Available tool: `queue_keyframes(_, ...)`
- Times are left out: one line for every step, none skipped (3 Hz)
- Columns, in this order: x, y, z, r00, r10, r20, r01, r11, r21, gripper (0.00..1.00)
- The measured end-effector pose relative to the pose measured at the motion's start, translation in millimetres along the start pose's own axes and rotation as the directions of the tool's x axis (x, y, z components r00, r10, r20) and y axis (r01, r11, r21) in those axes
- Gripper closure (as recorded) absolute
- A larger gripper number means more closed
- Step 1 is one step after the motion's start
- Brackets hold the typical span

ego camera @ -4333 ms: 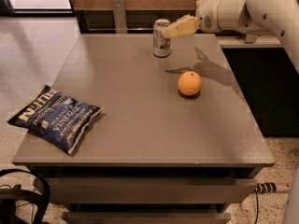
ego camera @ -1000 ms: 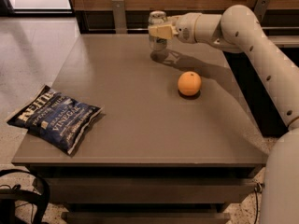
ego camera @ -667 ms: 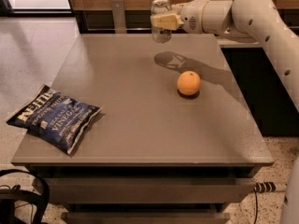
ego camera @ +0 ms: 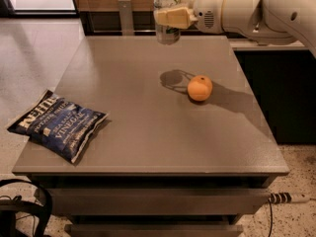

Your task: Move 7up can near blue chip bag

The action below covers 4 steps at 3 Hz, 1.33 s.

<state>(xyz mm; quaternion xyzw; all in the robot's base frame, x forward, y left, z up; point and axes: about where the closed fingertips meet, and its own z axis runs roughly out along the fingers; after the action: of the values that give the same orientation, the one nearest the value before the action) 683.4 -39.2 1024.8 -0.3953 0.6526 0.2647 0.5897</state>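
The 7up can [ego camera: 166,32] is a silvery can with green markings, held upright in the air above the far part of the table. My gripper [ego camera: 169,17] is shut on the can's upper half and comes in from the right on a white arm. The can's shadow falls on the tabletop beside the orange. The blue chip bag [ego camera: 58,124] lies flat at the table's front left corner, far from the can.
An orange [ego camera: 199,88] sits on the grey table [ego camera: 148,147] right of centre, below and in front of the held can. A grey post [ego camera: 125,16] stands behind the far edge. A black cabinet is at the right, a cable on the floor.
The gripper closed on the can and lifted it off the far table edge. It now carries the can in the air, slightly nearer the table's middle.
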Motion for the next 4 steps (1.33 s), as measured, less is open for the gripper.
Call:
queue_keyframes(6,60,-6,1.0,0.029,-0.004,-0.029,0.9979,-0.059,1.0)
queue_keyframes(21,111,-4,0.998,0.055,-0.011,-0.056,0.9923,-0.11,1.0)
queue_keyframes(37,156,1,0.998,0.057,-0.041,-0.064,0.9792,-0.192,1.0)
queue_keyframes(56,203,1,0.996,0.034,-0.078,-0.055,0.9532,-0.297,1.0)
